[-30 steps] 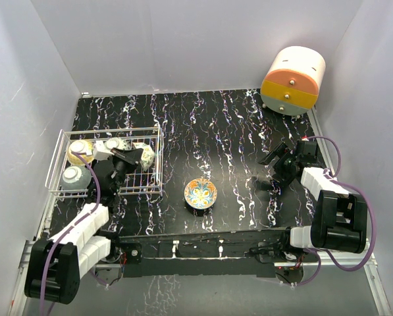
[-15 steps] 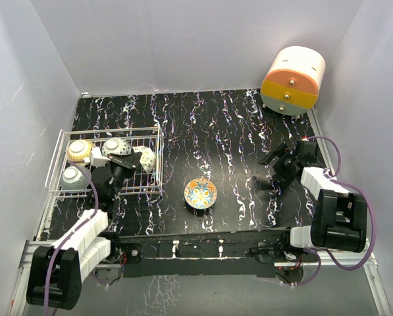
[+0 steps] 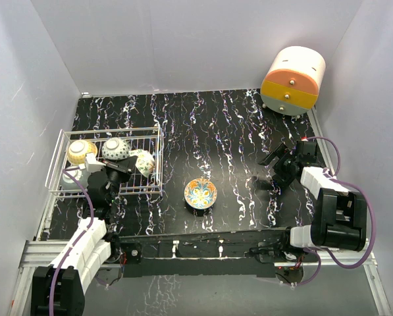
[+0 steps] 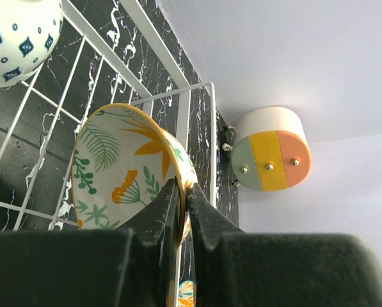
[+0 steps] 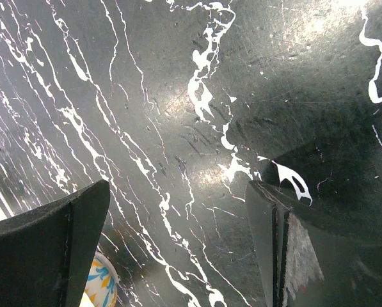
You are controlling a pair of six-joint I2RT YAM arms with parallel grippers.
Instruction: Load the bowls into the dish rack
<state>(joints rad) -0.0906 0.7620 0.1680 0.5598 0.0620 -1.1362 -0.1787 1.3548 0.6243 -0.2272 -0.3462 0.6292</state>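
The white wire dish rack (image 3: 158, 157) sits at the table's left. A cream-yellow bowl (image 3: 81, 151) and a blue-white bowl (image 3: 116, 148) lie in its far part. A grey-white bowl (image 3: 67, 177) is just left of my left arm. My left gripper (image 3: 128, 167) is shut on the rim of the cream bowl with orange-green flowers (image 3: 144, 162), held tilted on edge inside the rack's right end. In the left wrist view the fingers (image 4: 168, 208) pinch that bowl (image 4: 117, 166) above the rack wires (image 4: 197, 89). A yellow-and-teal patterned bowl (image 3: 201, 193) stands on the table. My right gripper (image 3: 275, 168) is open and empty over the table (image 5: 178, 192).
The orange-and-cream round drawer unit (image 3: 293, 80) stands at the back right and also shows in the left wrist view (image 4: 272, 148). The blue-white bowl (image 4: 18, 38) is close to the left of the held one. The patterned table bowl's edge shows in the right wrist view (image 5: 101, 284).
My left arm has drawn back toward the near edge, still gripping the flowered bowl, which has shifted slightly nearer inside the rack. The right arm has not moved.
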